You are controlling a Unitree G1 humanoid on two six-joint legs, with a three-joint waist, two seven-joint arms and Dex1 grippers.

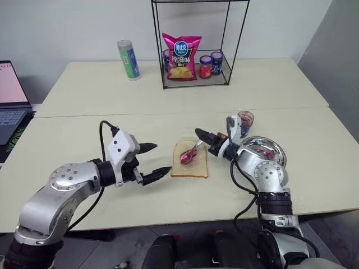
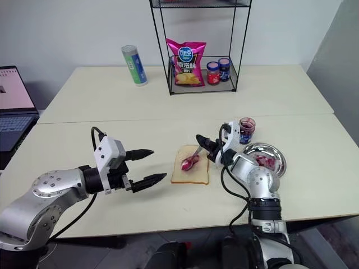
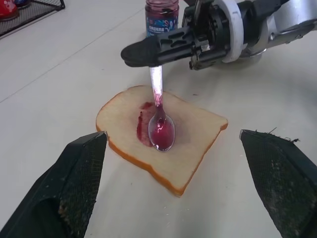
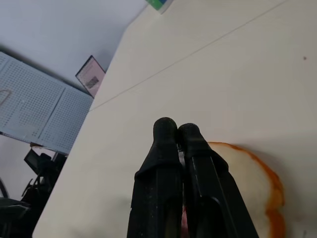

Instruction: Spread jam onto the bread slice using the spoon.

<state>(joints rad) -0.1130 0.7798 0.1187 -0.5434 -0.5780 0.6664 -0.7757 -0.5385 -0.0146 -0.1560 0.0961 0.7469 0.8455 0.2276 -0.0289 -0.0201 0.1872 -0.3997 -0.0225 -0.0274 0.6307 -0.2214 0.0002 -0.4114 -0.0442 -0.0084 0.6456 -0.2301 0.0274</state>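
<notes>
The bread slice (image 1: 189, 159) lies flat on the table between my two arms, with a purplish smear at its centre. My right gripper (image 1: 200, 134) is shut on the handle of the spoon (image 3: 160, 124), whose red-stained bowl rests on the bread (image 3: 163, 139). In the right wrist view the two fingers (image 4: 176, 131) press together above the crust (image 4: 257, 188). My left gripper (image 1: 154, 161) stands open just left of the slice, touching nothing; its wide-apart fingertips (image 3: 81, 158) frame the bread. The jam jar (image 1: 245, 120) stands behind my right wrist.
A round steel dish (image 1: 263, 150) with red smears sits right of my right arm. At the back stands a wire rack (image 1: 193, 45) holding a pink chip bag (image 1: 180, 57) and small lidded jars (image 1: 211, 65). A green can (image 1: 128, 59) stands left of it, a laptop (image 1: 11, 101) far left.
</notes>
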